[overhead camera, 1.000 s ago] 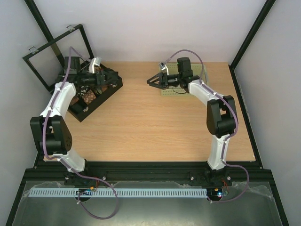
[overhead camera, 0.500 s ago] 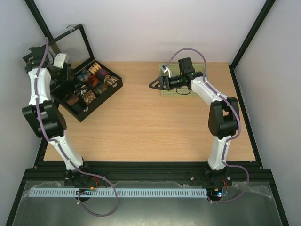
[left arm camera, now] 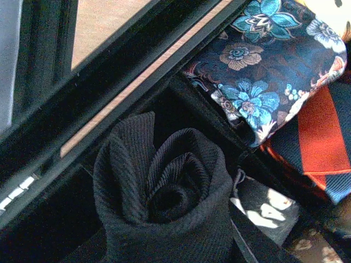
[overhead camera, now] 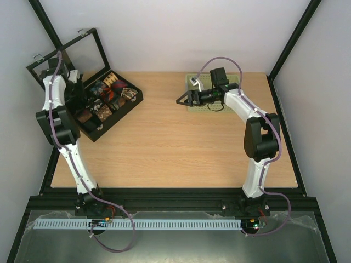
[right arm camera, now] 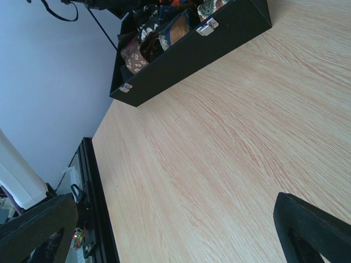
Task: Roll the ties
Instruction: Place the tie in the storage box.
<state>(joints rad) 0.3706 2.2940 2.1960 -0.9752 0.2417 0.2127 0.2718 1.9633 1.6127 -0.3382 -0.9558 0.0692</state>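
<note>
The black tie [left arm camera: 164, 203] lies straight below my left pincer [overhead camera: 77, 94], rolled into a loose coil and sitting in a compartment of the black box [overhead camera: 120, 117], close against the wall on the lid side. The coil's open end faces up at my wrist camera, so its axis runs roughly along my line of approach, and any grip would have to close across its sides. Just beside it in neighbouring compartments lie a blue floral tie [left arm camera: 263, 66] and an orange and navy striped tie [left arm camera: 323, 142]. My left arm stands tall at the left edge of the table [overhead camera: 175, 148], forearm raised and wrist bent down over the box's rear corner. My left fingers show in neither view clearly, so I cannot tell whether they are apart or together. My right pincer [overhead camera: 181, 99] is spread wide with nothing between its fingers, hovering over bare wood beside the green basket [overhead camera: 193, 107], well apart from the box. The left arm is clearly the nearer one.
</note>
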